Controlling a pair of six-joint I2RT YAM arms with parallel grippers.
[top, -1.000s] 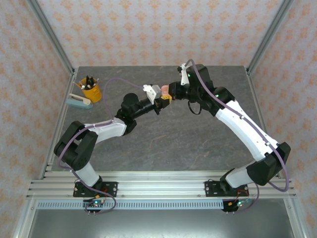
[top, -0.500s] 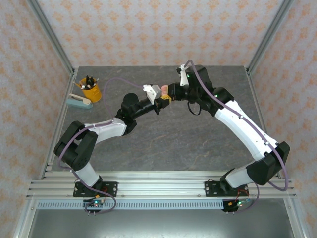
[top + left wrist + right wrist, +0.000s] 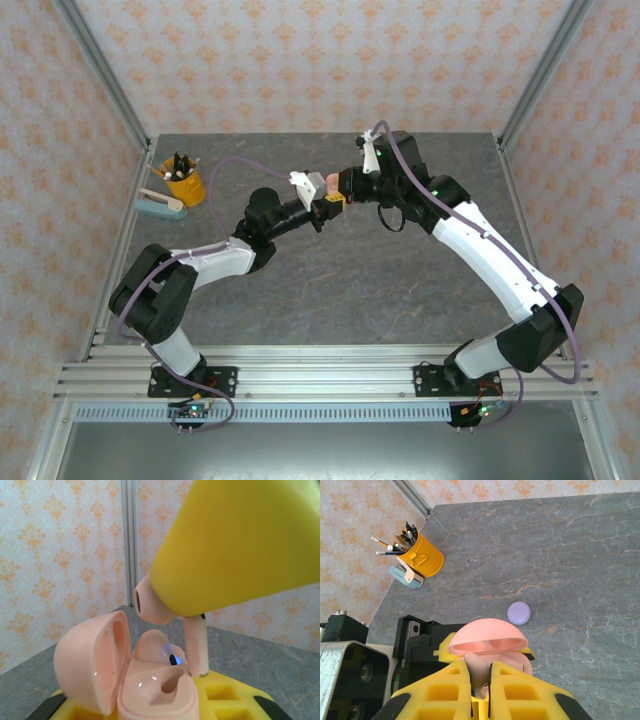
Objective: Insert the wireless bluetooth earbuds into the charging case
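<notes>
Looking down, the right wrist catches a lilac case (image 3: 519, 613).

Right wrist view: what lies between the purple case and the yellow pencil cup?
Bare grey tabletop separates the purple case and yellow pencil cup, per the right wrist view.

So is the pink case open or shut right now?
Open: the pink case has its lid swung back, baring an empty socket, the pink earbud just above.
</notes>
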